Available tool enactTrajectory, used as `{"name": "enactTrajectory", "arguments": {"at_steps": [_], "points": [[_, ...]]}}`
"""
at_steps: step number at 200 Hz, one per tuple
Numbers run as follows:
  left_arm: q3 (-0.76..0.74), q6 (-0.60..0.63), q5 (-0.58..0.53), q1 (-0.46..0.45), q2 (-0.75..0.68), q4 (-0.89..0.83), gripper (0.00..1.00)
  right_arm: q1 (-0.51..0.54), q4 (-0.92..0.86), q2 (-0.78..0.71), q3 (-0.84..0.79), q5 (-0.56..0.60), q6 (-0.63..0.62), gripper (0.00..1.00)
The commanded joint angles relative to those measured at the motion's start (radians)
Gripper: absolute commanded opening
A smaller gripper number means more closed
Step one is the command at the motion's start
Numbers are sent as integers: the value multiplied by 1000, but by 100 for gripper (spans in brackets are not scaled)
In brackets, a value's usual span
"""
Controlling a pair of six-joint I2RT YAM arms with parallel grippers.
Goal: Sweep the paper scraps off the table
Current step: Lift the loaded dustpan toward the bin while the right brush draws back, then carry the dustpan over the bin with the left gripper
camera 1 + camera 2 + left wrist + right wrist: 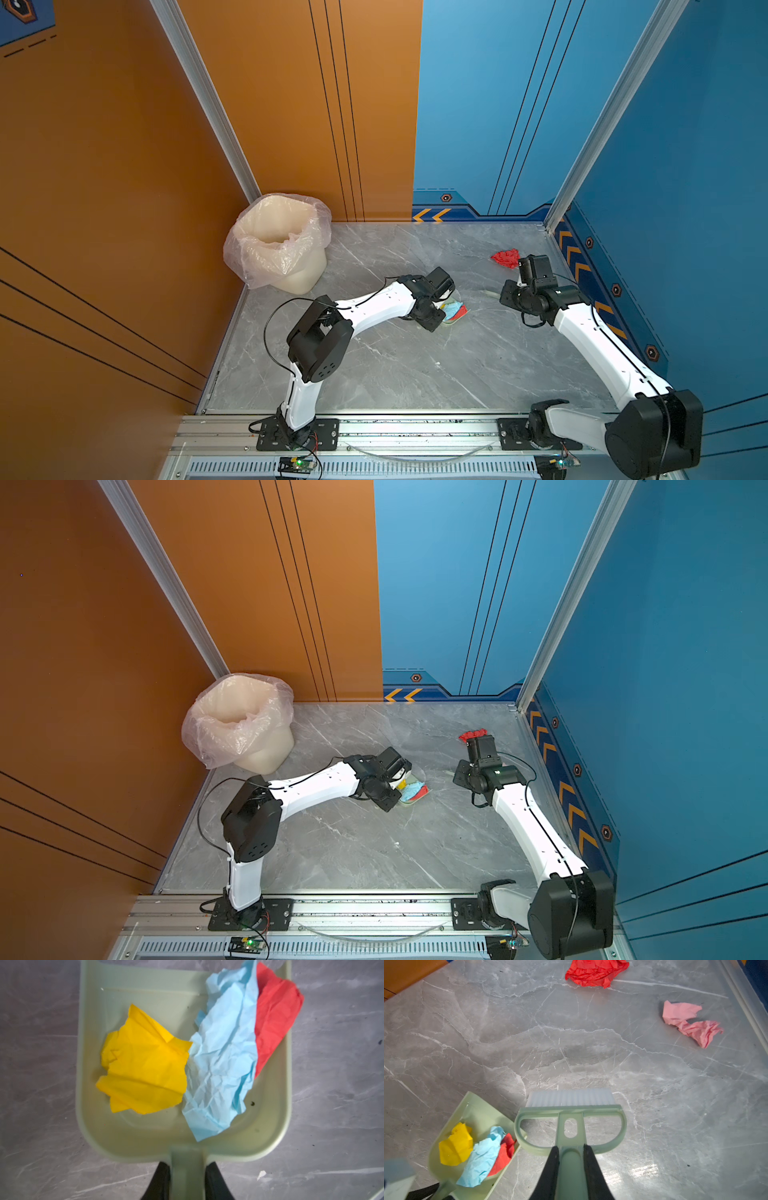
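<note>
Judging by the load, we are partway: three paper scraps (224, 1053), yellow, light blue and red, lie in the dustpan (145, 1136), which our left fingers (159, 1184) clamp by its handle at the counter's (571, 1043) middle. Our right fingers (550, 1174) grip the brush (571, 1108) handle. A red wad (596, 971) and pink scraps (691, 1022) lie loose near the far right rim, left to sweep; the lined bin (276, 243) stands in the far left corner. We read no brand or writing anywhere.
</note>
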Motion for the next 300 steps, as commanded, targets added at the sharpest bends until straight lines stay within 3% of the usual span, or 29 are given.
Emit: {"name": "enactTrajectory", "arguments": {"at_steps": [1, 132, 228, 300], "points": [[44, 15, -41, 12, -47, -72, 0, -17, -36, -11, 43, -19, -6, 0], [120, 91, -44, 135, -280, -252, 0, -42, -13, 64, 81, -76, -27, 0], [128, 122, -149, 189, -421, -310, 0, -40, 17, 83, 46, -115, -4, 0], [124, 136, -193, 308, -537, -337, 0, -34, 22, 109, 54, -117, 5, 0]]}}
